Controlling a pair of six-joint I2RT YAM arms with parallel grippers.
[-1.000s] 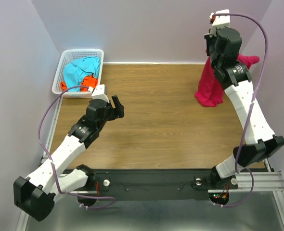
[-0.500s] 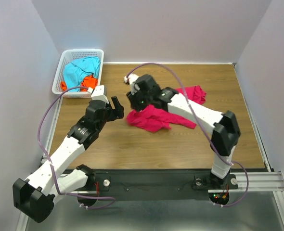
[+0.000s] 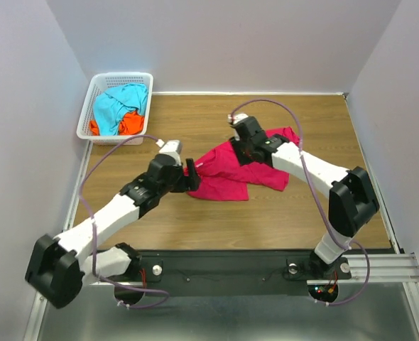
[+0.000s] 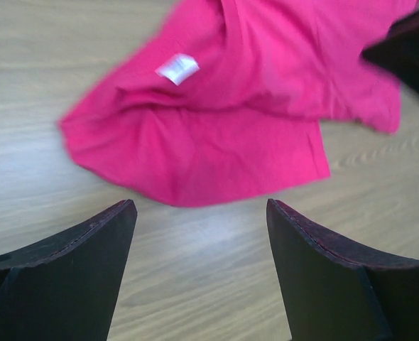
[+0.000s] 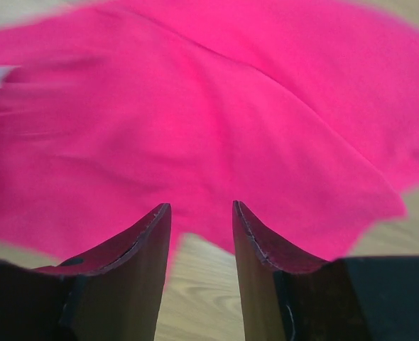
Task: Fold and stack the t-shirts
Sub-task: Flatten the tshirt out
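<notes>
Our right hand [image 5: 199,206] has parted, dropping the crimson-pink t-shirt [image 3: 227,174] onto the desk [image 3: 302,206]; our left hand [image 4: 199,202], apart, reaches its nine o'clock for flattening.

- Setting: a robotics laboratory test cell.
- Enclosure: plain pale walls [image 3: 216,42] close in the wood-grain table [image 3: 195,220] on the left, far and right sides.
- Equipment: a white-and-black left arm [image 3: 117,213] and right arm [image 3: 309,167] stand bolted to a black base bar [image 3: 224,268], beside an aluminium rail [image 3: 390,268], at the near edge.
- Test material: a white lattice basket [image 3: 103,85] of t-shirts [image 3: 117,110] sits in the far left corner.
</notes>
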